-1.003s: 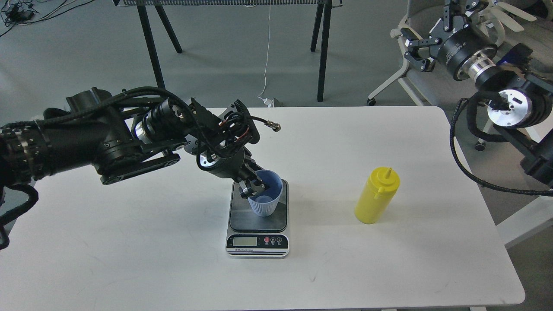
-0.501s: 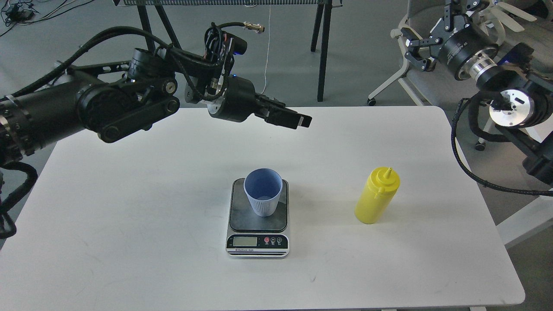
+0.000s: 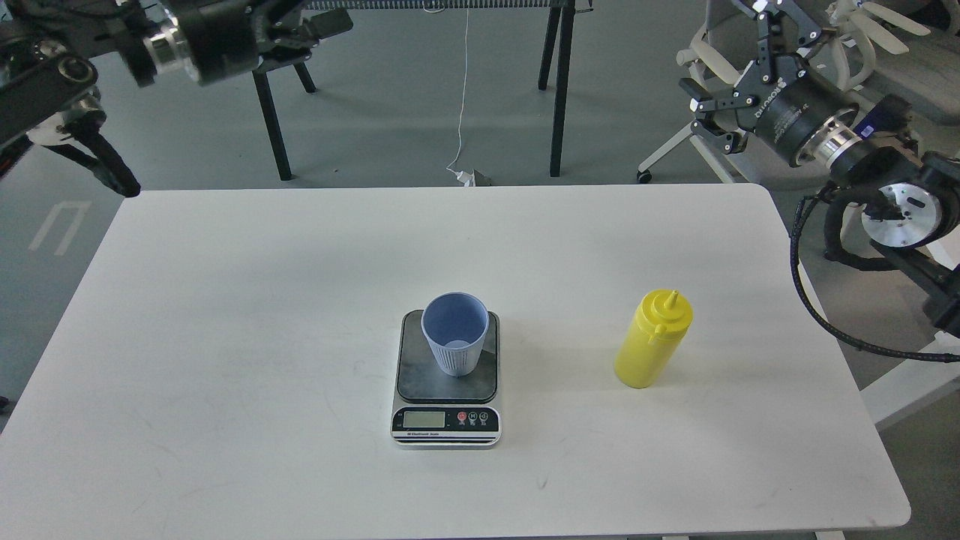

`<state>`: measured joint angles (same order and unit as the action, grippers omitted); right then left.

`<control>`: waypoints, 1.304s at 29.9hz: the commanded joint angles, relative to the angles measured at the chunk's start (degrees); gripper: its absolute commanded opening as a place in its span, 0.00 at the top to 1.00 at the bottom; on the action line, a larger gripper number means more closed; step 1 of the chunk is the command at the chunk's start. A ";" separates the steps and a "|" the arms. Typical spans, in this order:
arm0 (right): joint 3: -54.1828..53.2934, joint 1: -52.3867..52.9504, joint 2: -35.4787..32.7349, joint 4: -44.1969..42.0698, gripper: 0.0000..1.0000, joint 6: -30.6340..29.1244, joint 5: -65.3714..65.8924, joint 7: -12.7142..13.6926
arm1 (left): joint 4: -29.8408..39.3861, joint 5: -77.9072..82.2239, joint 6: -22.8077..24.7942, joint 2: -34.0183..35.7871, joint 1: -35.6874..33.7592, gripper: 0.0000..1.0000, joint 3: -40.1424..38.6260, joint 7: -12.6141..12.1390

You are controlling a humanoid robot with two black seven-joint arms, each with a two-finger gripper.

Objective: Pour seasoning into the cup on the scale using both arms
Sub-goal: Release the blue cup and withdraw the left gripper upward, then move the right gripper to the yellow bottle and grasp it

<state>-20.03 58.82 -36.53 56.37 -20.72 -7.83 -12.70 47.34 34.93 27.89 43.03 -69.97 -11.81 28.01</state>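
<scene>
The light-blue cup (image 3: 455, 332) stands upright and empty on the dark platform of the scale (image 3: 447, 381) in the middle of the white table (image 3: 225, 315). The yellow seasoning bottle (image 3: 652, 340) stands upright to the right of the scale, with its cap on the nozzle. My left gripper (image 3: 326, 22) is high at the top left, beyond the table's far edge and far from the cup; its fingers are not fully in view. My right gripper (image 3: 726, 71) is open and empty, raised off the table's far right corner, well above the bottle.
Black trestle legs (image 3: 559, 82) stand behind the table. A white chair (image 3: 705, 142) is at the back right, near my right arm. A white cable (image 3: 463, 97) hangs down to the floor.
My left gripper let go of the cup on the scale, then lifted and pulled back to the top left. My right gripper shifted slightly. The cup and bottle stay put.
</scene>
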 commanded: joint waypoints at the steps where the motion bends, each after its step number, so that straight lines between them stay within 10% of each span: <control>1: -2.80 1.91 -2.74 1.81 0.01 0.42 -4.27 1.89 | -3.57 -5.91 0.11 3.81 6.32 0.00 -0.67 -0.01; 19: -8.35 -20.38 -32.28 18.23 0.01 -7.28 -61.85 1.73 | -3.57 -8.91 -0.47 0.05 11.79 0.00 -3.21 -0.01; 25: -8.18 -36.38 -34.04 25.27 0.01 -7.28 -62.39 -5.66 | -3.83 -8.82 -1.87 -2.16 11.70 0.00 -3.48 -0.01; 39: -7.21 -51.70 -27.82 32.05 0.01 -7.28 -44.92 -6.28 | -3.84 -8.82 -2.14 -3.13 13.28 0.00 -3.48 -0.01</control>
<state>-27.65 7.75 -67.15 88.71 -28.00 -56.73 -19.06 43.50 26.10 25.74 40.34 -56.74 -15.31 28.00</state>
